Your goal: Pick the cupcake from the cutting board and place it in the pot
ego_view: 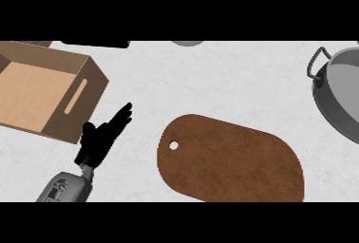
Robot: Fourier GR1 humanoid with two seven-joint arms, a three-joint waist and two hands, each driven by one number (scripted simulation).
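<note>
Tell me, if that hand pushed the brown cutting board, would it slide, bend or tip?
The cutting board lies flat on the counter, so it would probably slide, not tip. It looks like a stiff wooden slab, unlikely to bend. The left hand rests open beside it.

The brown cutting board lies flat near the front, with a small hole at its left end. The grey pot, with a loop handle, sits far right.
</note>
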